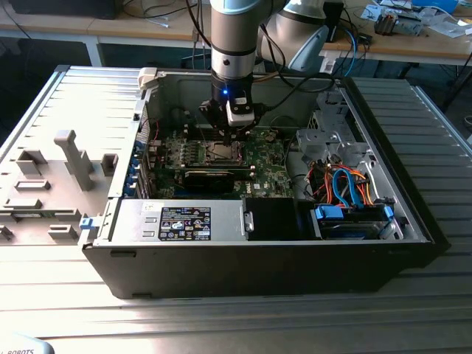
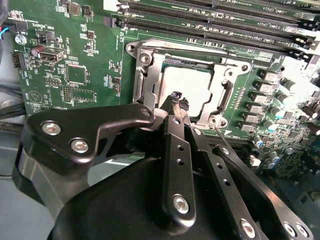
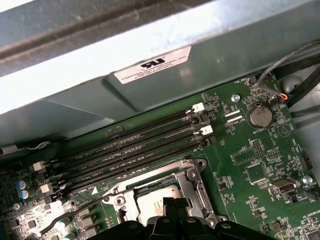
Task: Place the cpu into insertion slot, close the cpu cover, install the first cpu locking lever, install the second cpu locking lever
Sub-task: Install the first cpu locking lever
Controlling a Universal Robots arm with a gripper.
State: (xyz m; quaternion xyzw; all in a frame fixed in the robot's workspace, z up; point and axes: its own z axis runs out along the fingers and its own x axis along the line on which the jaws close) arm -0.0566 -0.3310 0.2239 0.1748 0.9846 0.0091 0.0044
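The cpu (image 2: 195,85) lies flat in the insertion slot (image 1: 223,153) on the green board, its dull silver top showing through the cut-out of the cpu cover (image 2: 149,75), which lies down over it. In the first wrist view the cpu (image 3: 152,200) and the cover frame (image 3: 192,177) sit just beyond my fingertips. My gripper (image 2: 178,101) hangs right over the near edge of the chip with its black fingers (image 2: 172,135) drawn together, nothing visibly between them. A thin metal lever rod (image 2: 225,142) sticks out beside the socket. In the exterior view my gripper (image 1: 230,134) stands low inside the case.
Long black memory slots (image 3: 135,145) run alongside the socket, with capacitors (image 2: 267,95) on another side. The grey case wall (image 3: 150,85) rises close behind the slots. A black card (image 1: 214,177), a power supply (image 1: 184,221) and drive cables (image 1: 346,188) fill the rest of the case.
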